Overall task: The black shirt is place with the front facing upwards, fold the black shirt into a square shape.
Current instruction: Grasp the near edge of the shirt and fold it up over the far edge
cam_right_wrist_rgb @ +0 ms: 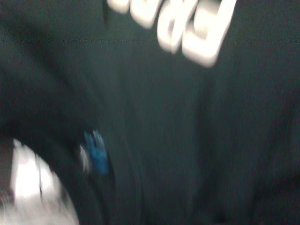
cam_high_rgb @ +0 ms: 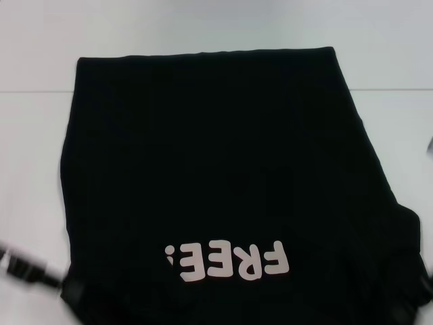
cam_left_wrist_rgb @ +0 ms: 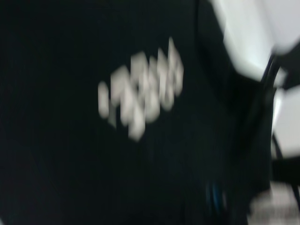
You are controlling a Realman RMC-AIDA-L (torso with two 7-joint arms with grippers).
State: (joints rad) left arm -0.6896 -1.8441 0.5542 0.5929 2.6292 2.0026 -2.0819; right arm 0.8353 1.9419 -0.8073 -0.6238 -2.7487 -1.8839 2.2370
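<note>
The black shirt (cam_high_rgb: 223, 169) lies on the white counter (cam_high_rgb: 203, 27) with its near end held up, filling mid-frame, print at lower centre. Left claw (cam_high_rgb: 27, 271) at lower left; its opening cannot be told.

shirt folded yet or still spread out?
Mostly spread: the shirt lies on the table with its near end held up, its print face up. Sleeves cannot be seen, so side folds cannot be ruled out.

- We catch only a sliver of the robot's left arm (cam_high_rgb: 27, 271) at the head view's lower left corner: a dark, black strut with blurred edges and a lighter grey band.
- At the far right edge we spot a small dark grey bit of the right arm (cam_high_rgb: 430, 144).
- Wrist views show us blurred black fabric with white print.
</note>
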